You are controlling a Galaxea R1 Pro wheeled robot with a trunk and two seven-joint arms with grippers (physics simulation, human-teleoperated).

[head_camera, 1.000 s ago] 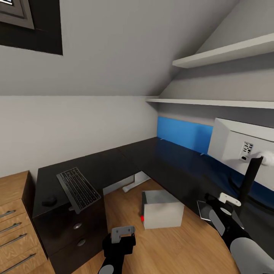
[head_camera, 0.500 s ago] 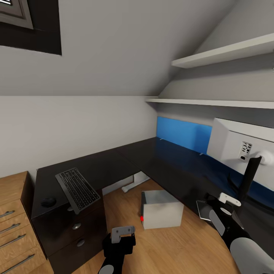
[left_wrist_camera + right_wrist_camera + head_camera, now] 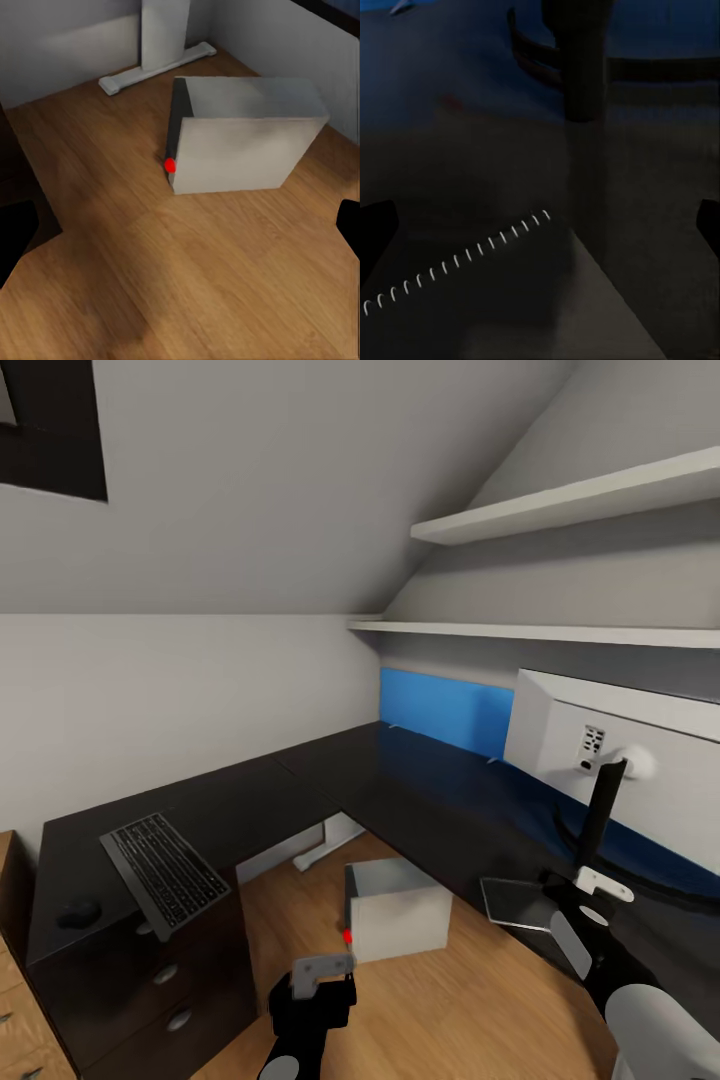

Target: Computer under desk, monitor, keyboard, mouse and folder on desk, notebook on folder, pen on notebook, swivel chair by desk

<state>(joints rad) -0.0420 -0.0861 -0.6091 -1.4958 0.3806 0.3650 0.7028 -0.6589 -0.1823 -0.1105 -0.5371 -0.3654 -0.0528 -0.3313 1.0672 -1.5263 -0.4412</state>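
The black L-shaped desk (image 3: 300,790) wraps the corner. On its left wing lie the dark keyboard (image 3: 165,872), jutting over the front edge, and the black mouse (image 3: 78,913) to its left. The pale grey computer (image 3: 397,910) (image 3: 244,135) with a red light stands on the wood floor inside the L. The monitor (image 3: 600,755) shows its white back on the right wing. A spiral-bound notebook (image 3: 515,902) (image 3: 502,300) lies by its stand. My left gripper (image 3: 322,972) (image 3: 180,232) hangs open over the floor. My right gripper (image 3: 598,885) (image 3: 540,232) is open above the notebook.
A blue wall panel (image 3: 445,710) runs behind the desk's right wing, with two white shelves (image 3: 560,510) above it. A white desk leg (image 3: 322,847) (image 3: 161,41) stands behind the computer. The light wood drawer unit (image 3: 8,1010) sits at the far left edge.
The whole picture has shifted left, so the camera has turned to the right. Both arms hold the same pose and nothing on the desk has moved.
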